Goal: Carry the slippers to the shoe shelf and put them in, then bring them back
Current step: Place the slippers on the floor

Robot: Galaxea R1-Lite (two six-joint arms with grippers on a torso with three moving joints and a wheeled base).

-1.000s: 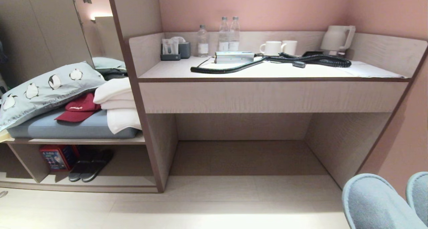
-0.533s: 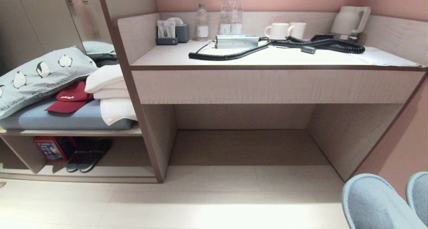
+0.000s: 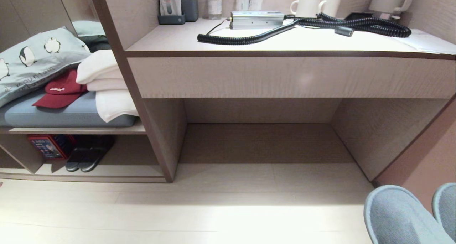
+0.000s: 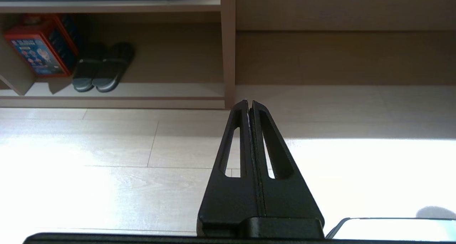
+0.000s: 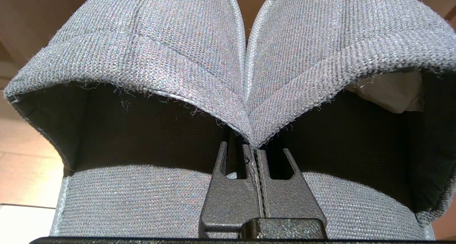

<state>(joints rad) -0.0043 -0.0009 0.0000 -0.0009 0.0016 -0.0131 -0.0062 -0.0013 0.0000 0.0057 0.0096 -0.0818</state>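
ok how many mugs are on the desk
2: one white mug beside a second mug at the back of the desk, left of the kettle. None seem hidden.

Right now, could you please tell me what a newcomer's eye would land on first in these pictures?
The grey-blue slippers fill the right wrist view, pinched together in the right end effector. On the desk, a coiled black cable sprawls across the top. A black pair of slippers sits in the shoe shelf at lower left.

Bright floor (image 3: 213,219) glare, shadowed desk recess (image 3: 263,140)
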